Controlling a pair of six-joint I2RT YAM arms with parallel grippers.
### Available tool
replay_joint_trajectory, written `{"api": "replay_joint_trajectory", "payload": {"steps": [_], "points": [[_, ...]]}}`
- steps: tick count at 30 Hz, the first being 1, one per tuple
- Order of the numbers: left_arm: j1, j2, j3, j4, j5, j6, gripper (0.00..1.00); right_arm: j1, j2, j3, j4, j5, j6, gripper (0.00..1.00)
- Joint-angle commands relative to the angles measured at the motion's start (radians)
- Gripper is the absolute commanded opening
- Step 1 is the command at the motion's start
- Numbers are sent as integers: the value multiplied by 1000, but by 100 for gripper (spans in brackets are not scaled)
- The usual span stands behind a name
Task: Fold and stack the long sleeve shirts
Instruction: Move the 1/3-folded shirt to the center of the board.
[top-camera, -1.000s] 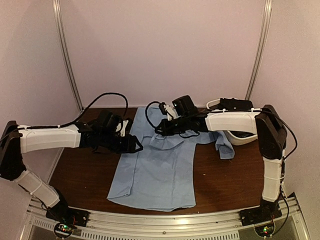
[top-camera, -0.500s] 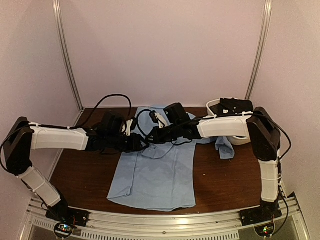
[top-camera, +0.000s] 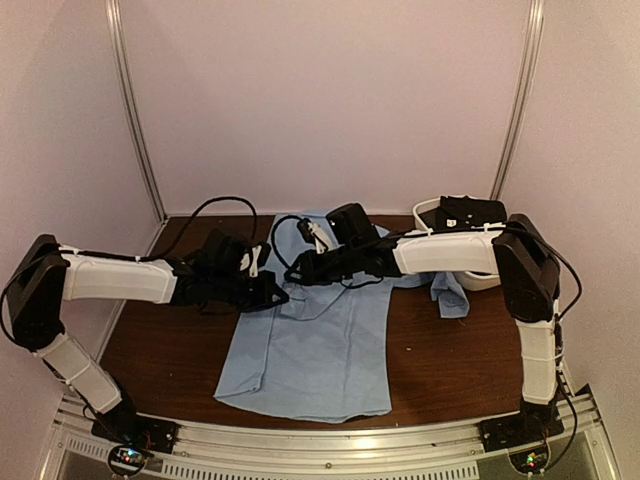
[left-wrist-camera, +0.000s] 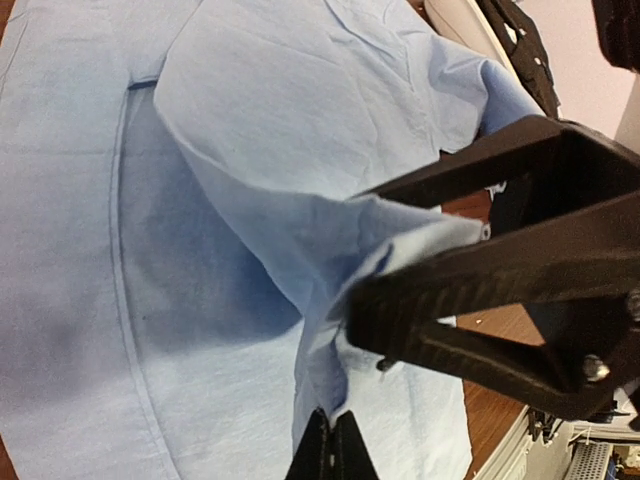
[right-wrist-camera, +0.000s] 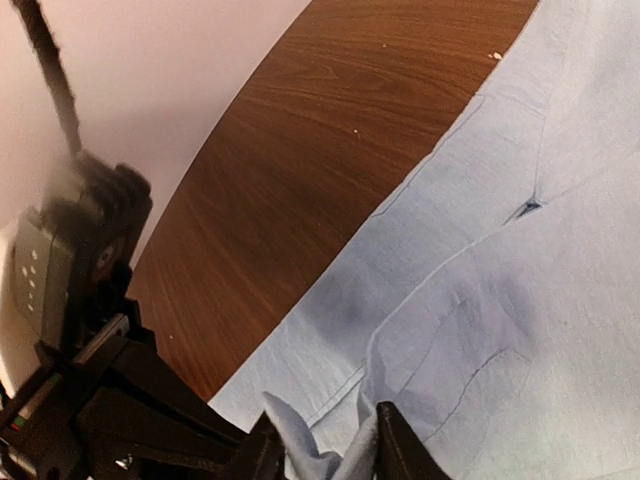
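Note:
A light blue long sleeve shirt (top-camera: 320, 350) lies spread on the brown table, collar at the far end. Both grippers meet over its upper left part. My left gripper (top-camera: 278, 292) is shut on a raised fold of the shirt (left-wrist-camera: 250, 120); its fingertips (left-wrist-camera: 335, 445) pinch the cloth. My right gripper (top-camera: 298, 272) faces it from the right. In the right wrist view its jaws (right-wrist-camera: 322, 450) stand apart with the same crumpled fold loose between them, over the shirt (right-wrist-camera: 500, 300). One sleeve (top-camera: 450, 292) trails off to the right.
A white oval tub (top-camera: 478, 272) sits at the back right, partly under the right arm. Bare brown table (top-camera: 450, 360) shows on both sides of the shirt. A metal rail (top-camera: 330, 440) runs along the near edge. Pale walls close in the sides and back.
The arms came together over the shirt's upper left. The left gripper closed on the raised fold, and the right gripper's jaws parted from it.

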Motion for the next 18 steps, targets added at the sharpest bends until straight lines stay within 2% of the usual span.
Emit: {"api": "replay_joint_trajectory", "payload": {"steps": [1, 3, 7, 12, 18], "points": [[-7, -53, -30, -79, -67, -77, 0, 6, -21, 29, 20, 52, -18, 44], [-11, -71, -43, -115, -100, -102, 0, 2, -36, 29, -4, 100, -42, 53], [-14, -118, -105, -137, -131, -167, 0, -17, -66, 1, -20, 167, -65, 61], [-32, -168, -166, -141, -150, -213, 0, -49, -80, -26, -21, 204, -82, 63], [-102, -174, -146, -213, -172, -216, 0, -69, -69, -33, -32, 244, -105, 63]]}}
